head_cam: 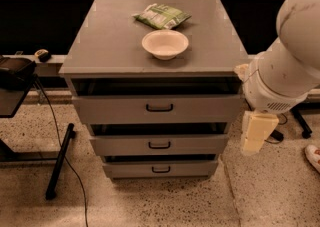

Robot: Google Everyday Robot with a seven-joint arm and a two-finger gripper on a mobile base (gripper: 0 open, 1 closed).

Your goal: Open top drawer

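The top drawer (115, 110) is the widest grey front of three on the cabinet, with a small black bar handle (159, 107) at its centre. A dark gap shows between it and the cabinet top. My white arm (287, 66) fills the right side of the view. Its cream-coloured end with the gripper (257, 133) hangs down just right of the cabinet's right edge, level with the middle drawer, apart from the handle.
A white bowl (165, 44) and a green snack bag (162, 16) lie on the cabinet top (105, 46). Two narrower drawers (125, 145) sit below the top one. A black stand and cable (60, 161) are on the floor at left.
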